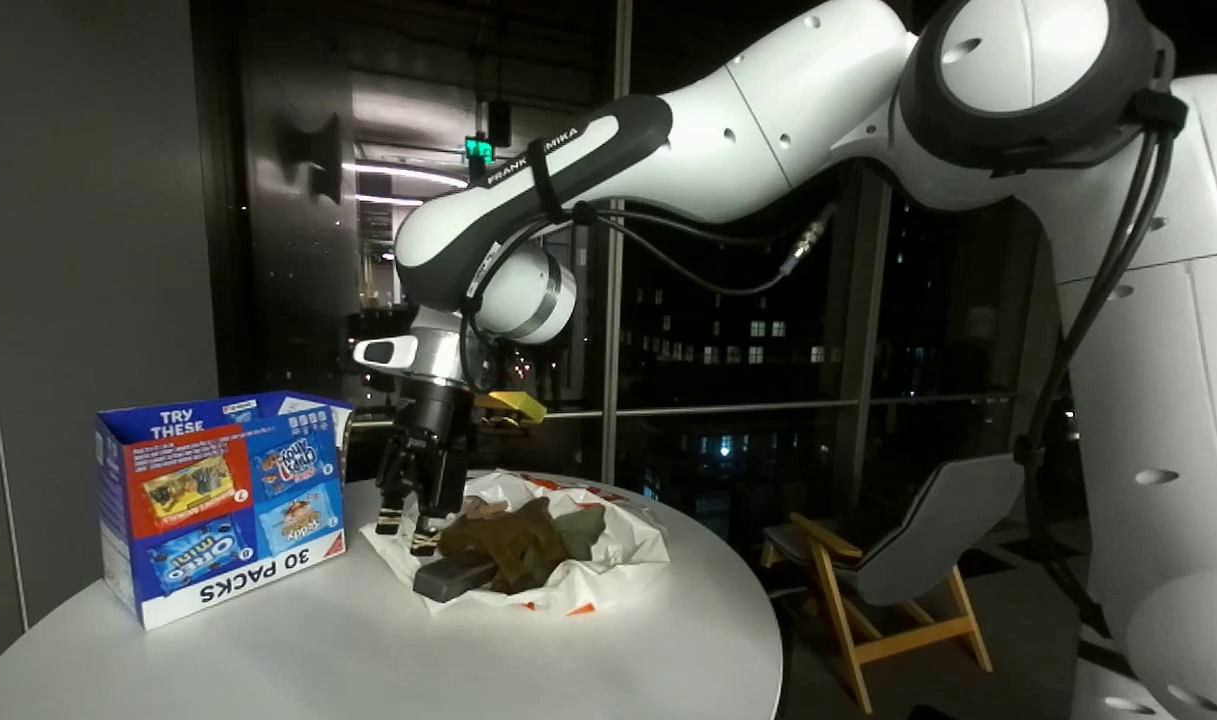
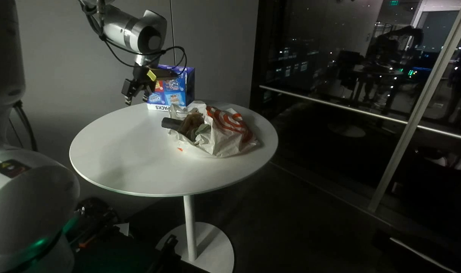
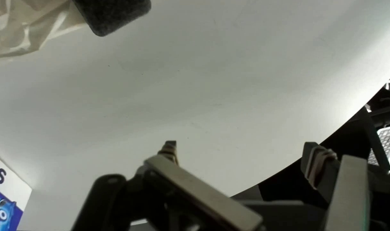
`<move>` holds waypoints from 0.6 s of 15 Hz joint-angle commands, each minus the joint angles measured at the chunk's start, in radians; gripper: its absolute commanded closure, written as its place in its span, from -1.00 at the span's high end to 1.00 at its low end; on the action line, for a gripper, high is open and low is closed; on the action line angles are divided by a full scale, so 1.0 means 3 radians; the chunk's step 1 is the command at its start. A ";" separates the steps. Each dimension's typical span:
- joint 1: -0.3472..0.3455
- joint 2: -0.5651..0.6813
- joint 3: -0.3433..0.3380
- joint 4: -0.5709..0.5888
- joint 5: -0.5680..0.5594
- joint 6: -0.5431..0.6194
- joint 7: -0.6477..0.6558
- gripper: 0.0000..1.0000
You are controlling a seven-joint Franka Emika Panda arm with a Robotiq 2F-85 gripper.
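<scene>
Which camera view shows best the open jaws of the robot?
The wrist view: both fingers appear large and clearly apart, with the white tabletop visible between them. In both exterior views the jaws are smaller and dark, though a gap between the fingers can be made out.

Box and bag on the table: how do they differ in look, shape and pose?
Look: the box is mostly blue with snack pictures, while the bag is white with orange-red print.
Shape: the box has flat panels and straight edges; the bag is crumpled and irregular.
Pose: the box stands tall, whereas the bag lies low and spread out.
Shared: both carry print and rest on the round white table.
</scene>
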 commanded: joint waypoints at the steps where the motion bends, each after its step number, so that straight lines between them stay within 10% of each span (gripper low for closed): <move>1: 0.0034 -0.0006 -0.0044 -0.0003 0.0006 -0.0003 0.0002 1.00; 9: 0.0047 -0.0072 -0.0216 -0.0776 -0.0228 0.0969 0.0416 1.00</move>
